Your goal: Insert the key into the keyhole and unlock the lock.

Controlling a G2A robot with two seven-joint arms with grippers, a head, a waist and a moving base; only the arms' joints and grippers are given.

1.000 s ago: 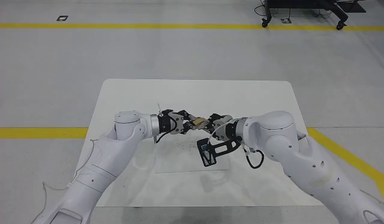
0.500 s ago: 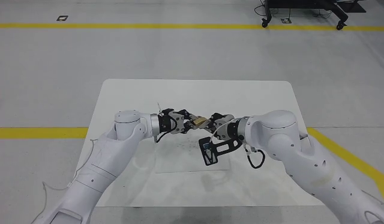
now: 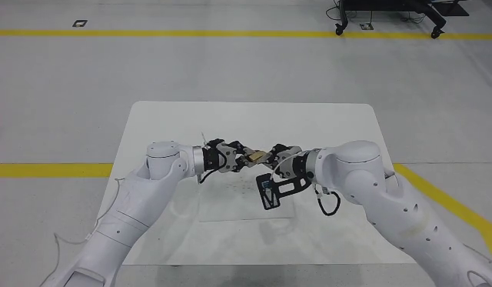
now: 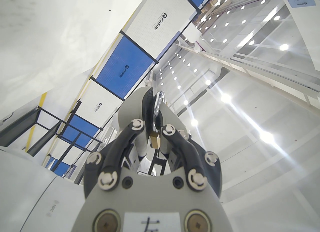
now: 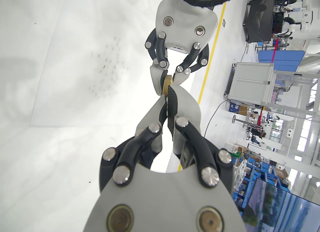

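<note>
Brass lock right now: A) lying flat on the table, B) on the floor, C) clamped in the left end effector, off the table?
C: the right wrist view shows the lock pinched in the left end effector, held above the table.

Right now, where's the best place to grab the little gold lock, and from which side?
Probably grab the lock by its brass body, pinched across the sides, coming from the end away from the right tool. It is small and blocky, and the left tool grips it like that, which leaves the end facing the right tool free.
</note>
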